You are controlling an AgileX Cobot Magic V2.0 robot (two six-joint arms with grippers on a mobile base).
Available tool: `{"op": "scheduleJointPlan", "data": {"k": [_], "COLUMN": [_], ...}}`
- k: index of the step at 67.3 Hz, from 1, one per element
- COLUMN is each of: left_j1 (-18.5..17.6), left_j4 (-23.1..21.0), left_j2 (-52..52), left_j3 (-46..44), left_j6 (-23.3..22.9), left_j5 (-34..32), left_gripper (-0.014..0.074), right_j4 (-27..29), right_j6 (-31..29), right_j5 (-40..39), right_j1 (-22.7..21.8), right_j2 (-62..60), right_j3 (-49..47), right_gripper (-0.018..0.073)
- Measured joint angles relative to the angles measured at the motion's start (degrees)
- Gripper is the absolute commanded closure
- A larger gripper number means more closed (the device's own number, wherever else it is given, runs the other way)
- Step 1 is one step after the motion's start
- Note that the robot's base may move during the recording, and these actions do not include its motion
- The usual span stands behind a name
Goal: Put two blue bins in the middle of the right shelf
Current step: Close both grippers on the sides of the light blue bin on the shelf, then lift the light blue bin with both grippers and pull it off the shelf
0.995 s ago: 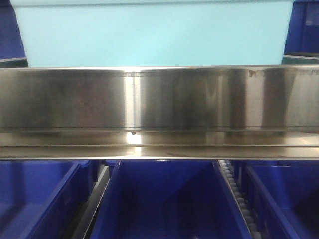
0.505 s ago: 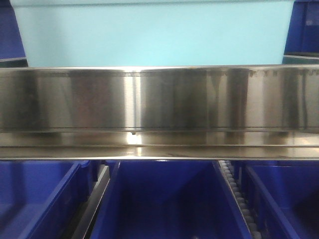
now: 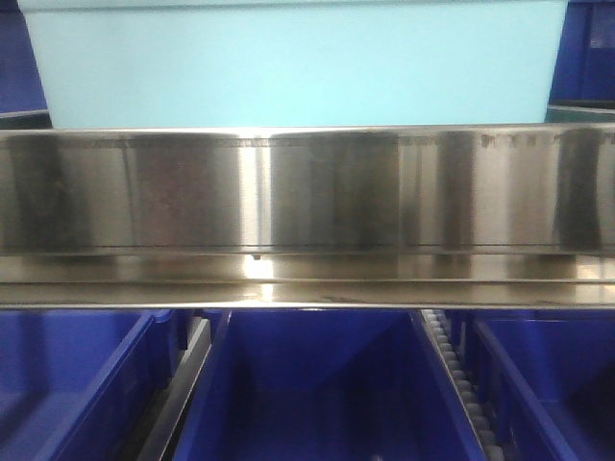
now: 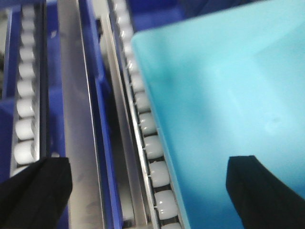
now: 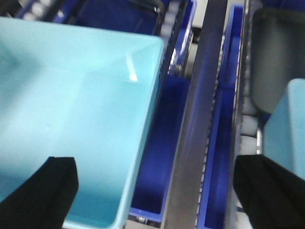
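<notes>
One pale blue bin (image 3: 298, 67) stands on the shelf level above the steel beam, filling the top of the front view. In the left wrist view its inside (image 4: 224, 95) is at the right. My left gripper (image 4: 148, 193) is open wide, straddling the bin's left wall, with one finger (image 4: 35, 191) over the rails and the other over the bin. In the right wrist view the same bin (image 5: 71, 105) lies at the left. My right gripper (image 5: 157, 193) is open across its right wall. A second pale blue bin (image 5: 291, 129) shows at the far right.
A wide steel shelf beam (image 3: 307, 192) crosses the front view, with dark blue bins (image 3: 317, 394) on the level below. White roller tracks (image 4: 147, 124) run beside the pale bin. A dark blue bin (image 5: 167, 143), a steel rail (image 5: 195, 124) and a dark grey container (image 5: 271, 62) sit to its right.
Only the reflections on the steel beam have shifted a little. The pale blue bin and the dark blue bins are where they were.
</notes>
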Motion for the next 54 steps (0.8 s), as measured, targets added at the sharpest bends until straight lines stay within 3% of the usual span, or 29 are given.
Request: {"op": "scheduleJointPlan", "data": {"k": [12,46,54], "left_j1": [0.0,1.0,1.3], "left_j4": [-0.7,-1.5,-1.5], "left_j2": [6.0,15.6,15.8], "left_j3": [-0.4,-0.4,-0.4], "left_j6": [-0.4,-3.4,-3.5], "left_j5": [1.0,-0.3,-0.3], "left_gripper": [0.0046,0.0046,0.0048], "right_j4": [-0.1,-0.5,-0.5], "right_j6": [1.6,3.4,3.4], "right_j5": [-0.2,-4.2,-4.3], "right_j1": [2.6,2.6,2.6], "right_j2": [6.5,19.5,20.8], "right_j3": [-0.8,-0.8,-0.8], "right_gripper": [-0.0010,-0.0007,0.0117]}}
